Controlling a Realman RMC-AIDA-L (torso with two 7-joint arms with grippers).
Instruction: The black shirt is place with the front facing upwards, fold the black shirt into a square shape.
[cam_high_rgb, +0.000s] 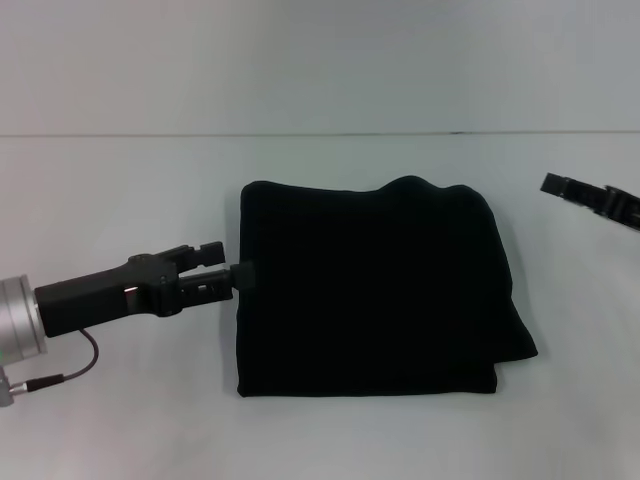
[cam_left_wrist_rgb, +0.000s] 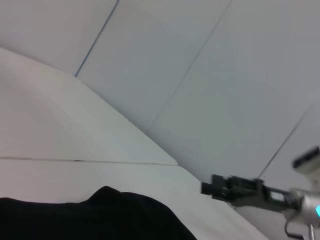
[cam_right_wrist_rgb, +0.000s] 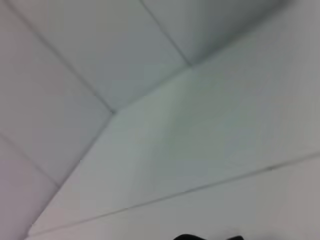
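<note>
Shirt (cam_high_rgb: 365, 290) lies mid-table (cam_high_rgb: 120, 180), folded into rough square, no lettering showing, one loose flap poking out at robot's right near corner. Left gripper (cam_high_rgb: 243, 274) raised at shirt's left edge, tips above cloth; open, not gripping fabric. Right gripper (cam_high_rgb: 548, 183) raised at far right, well apart from shirt, holding nothing; finger gap unreadable. Left wrist view shows shirt edge (cam_left_wrist_rgb: 90, 217) and right gripper (cam_left_wrist_rgb: 206, 188) beyond.

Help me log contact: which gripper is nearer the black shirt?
Left. The left gripper hovers over the left edge of the folded black shirt on the white table. The right gripper hovers apart, off the shirt's far right corner.
</note>
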